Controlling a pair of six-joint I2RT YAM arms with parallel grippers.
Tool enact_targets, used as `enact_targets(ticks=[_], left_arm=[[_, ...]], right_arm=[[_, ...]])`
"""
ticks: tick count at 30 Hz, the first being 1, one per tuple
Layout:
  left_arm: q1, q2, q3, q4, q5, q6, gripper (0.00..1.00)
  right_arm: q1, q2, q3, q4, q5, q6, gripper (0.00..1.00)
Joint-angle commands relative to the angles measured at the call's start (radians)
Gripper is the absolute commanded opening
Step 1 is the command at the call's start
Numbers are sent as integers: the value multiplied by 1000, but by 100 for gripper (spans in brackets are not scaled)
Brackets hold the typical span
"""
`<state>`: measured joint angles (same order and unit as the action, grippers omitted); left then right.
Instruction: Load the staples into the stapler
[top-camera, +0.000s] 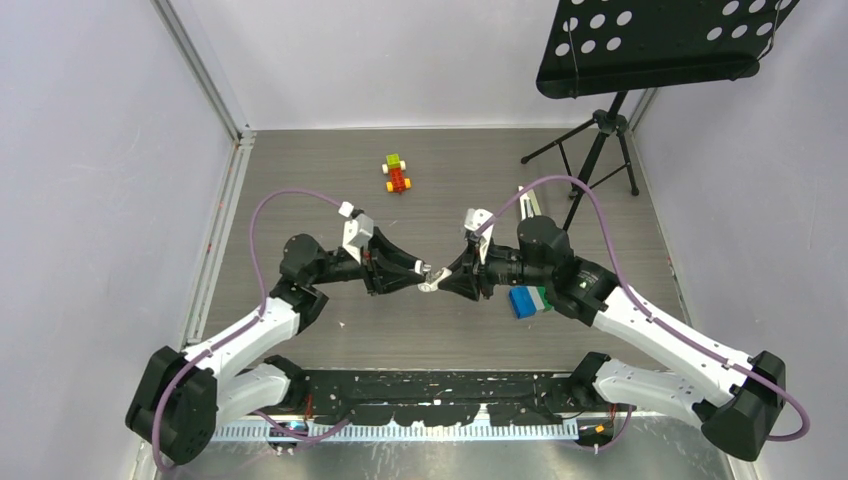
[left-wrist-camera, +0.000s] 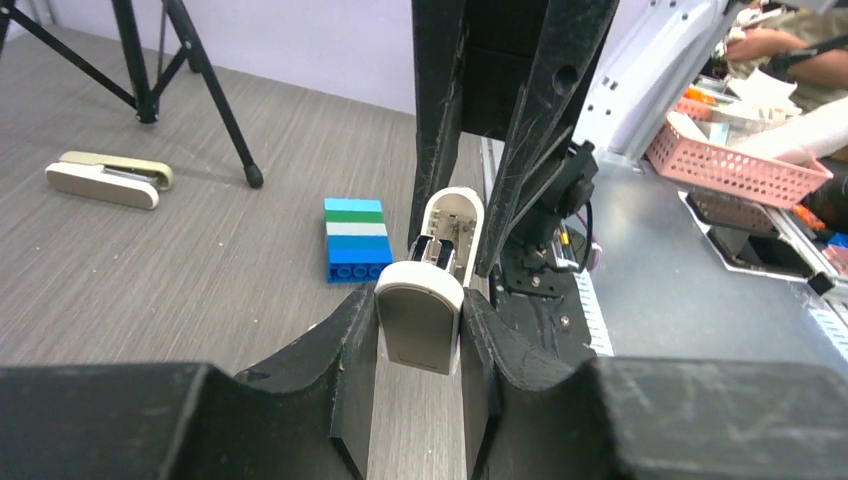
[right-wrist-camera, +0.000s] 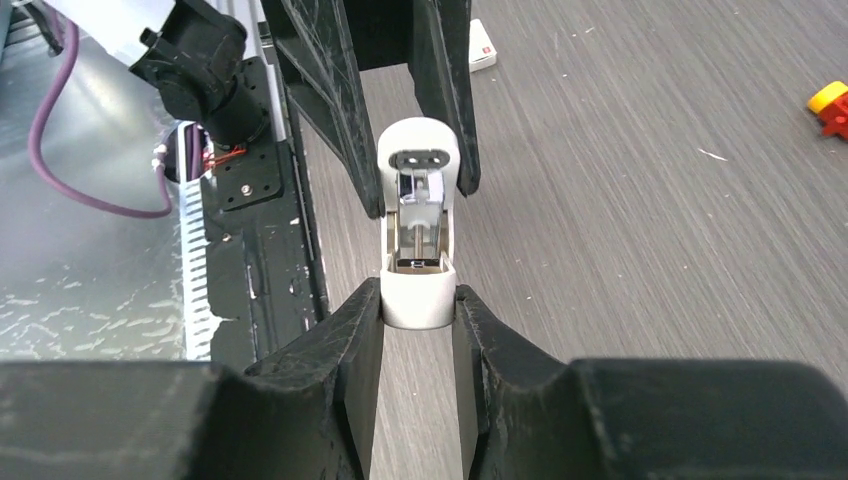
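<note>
Stapler (left-wrist-camera: 108, 180) lies flat on the table (left-wrist-camera: 200, 300), on its side, grey-beige top and white base side by side. We find it near a foot of the tripod (left-wrist-camera: 135, 60), well apart from both grippers, and neither one touches it. Of the staples we see only the carton (right-wrist-camera: 482, 45), white with a red mark. In the right wrist view it lies on the table beyond the left gripper's fingers, partly hidden by them; the staple block itself we cannot make out. Both arms meet over the middle of the table on another stapler, a stubby white one (right-wrist-camera: 418, 140) hinged open, with a metal channel and a thin rod showing inside. The left gripper (left-wrist-camera: 420, 320) is closed narrow on one end of it, fingers pressed against both sides of a part with a greyish face. The right gripper (right-wrist-camera: 417, 300) is clamped on the opposite rounded white end, each finger touching a side. A blue, green and white block (left-wrist-camera: 356, 240) sits on the table just beside the right arm, between the grippers and the stapler on the table in the left wrist view. Farther back we see a small coloured toy (top-camera: 398, 175) alone on the table. The black perforated tray (top-camera: 650, 45) atop the tripod hangs over the far right corner.
</note>
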<state>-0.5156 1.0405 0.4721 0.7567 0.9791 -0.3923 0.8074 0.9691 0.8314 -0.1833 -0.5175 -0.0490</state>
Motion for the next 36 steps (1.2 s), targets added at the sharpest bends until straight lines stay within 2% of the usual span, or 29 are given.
enact_targets(ticks=[1, 4, 9, 15, 20, 23, 27, 32, 33, 36], left_arm=[[61, 27, -2, 228, -117, -129, 0], [65, 48, -8, 276, -121, -170, 0], [65, 30, -36, 319, -138, -208, 0], [66, -21, -93, 343, -332, -294, 0], [66, -69, -156, 357, -467, -402, 0], [66, -98, -206, 376, -540, -478, 0], [65, -123, -246, 378, -591, -555, 0], [65, -157, -236, 289, -573, -512, 0], [65, -172, -229, 252, -572, -488, 1], [65, -271, -179, 49, -560, -373, 25]], right_arm=[[2, -30, -22, 43, -14, 37, 0], [-19, -58, -74, 135, -4, 90, 0], [-33, -63, -69, 137, -34, 92, 0], [-46, -128, -202, 407, 60, 219, 0], [-49, -231, -289, 581, 223, 285, 0], [-51, -272, -337, 670, 259, 318, 0], [-51, -234, -350, 724, 227, 365, 0], [-51, -167, -355, 772, 193, 399, 0], [-51, -162, -346, 758, 189, 386, 0], [-51, -158, -308, 639, 173, 303, 0]])
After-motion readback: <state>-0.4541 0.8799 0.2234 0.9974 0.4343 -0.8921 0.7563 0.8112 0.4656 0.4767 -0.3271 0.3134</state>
